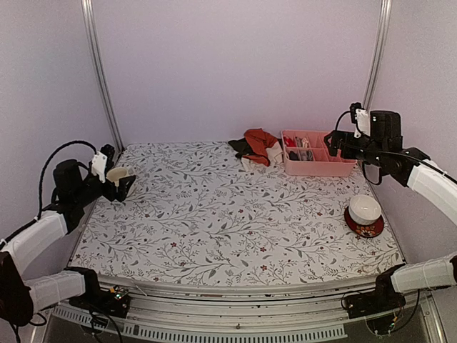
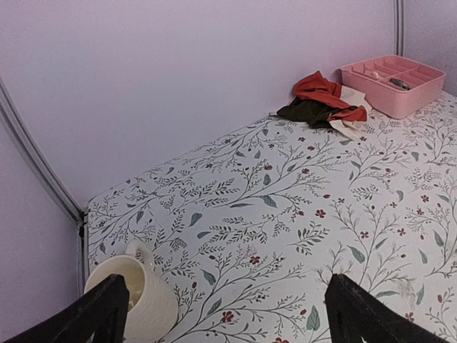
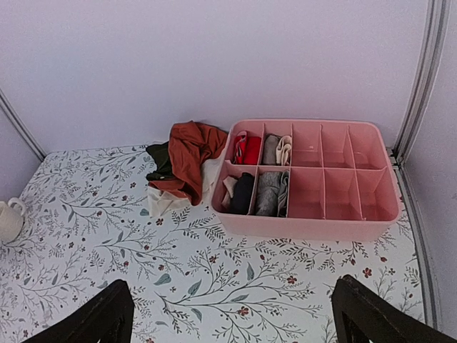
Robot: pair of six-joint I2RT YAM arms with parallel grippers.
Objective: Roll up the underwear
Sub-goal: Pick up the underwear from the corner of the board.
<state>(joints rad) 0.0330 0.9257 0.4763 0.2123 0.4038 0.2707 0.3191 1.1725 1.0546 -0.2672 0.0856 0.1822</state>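
Note:
The underwear lies in a loose pile at the back of the table, left of the pink tray. It holds a rust-red piece [image 1: 258, 141] [image 3: 189, 151] [image 2: 320, 89], a dark olive-black piece [image 1: 239, 147] [image 3: 160, 158] [image 2: 305, 112] and a whitish piece [image 1: 250, 163] [image 3: 163, 201] [image 2: 350, 126]. My left gripper [image 1: 121, 183] [image 2: 225, 314] hangs open at the far left edge, well away from the pile. Above the tray's right end, my right gripper [image 1: 335, 140] [image 3: 232, 318] is also open, facing the pile and tray. Nothing sits between either pair of fingers.
The pink divided tray [image 1: 318, 169] [image 3: 307, 227] [image 2: 393, 100] holds several rolled garments in its left compartments. A cream ribbed jug [image 1: 116, 173] [image 2: 143, 300] stands beside my left gripper's left finger. A white bowl on a red plate [image 1: 365, 211] sits near the right edge.

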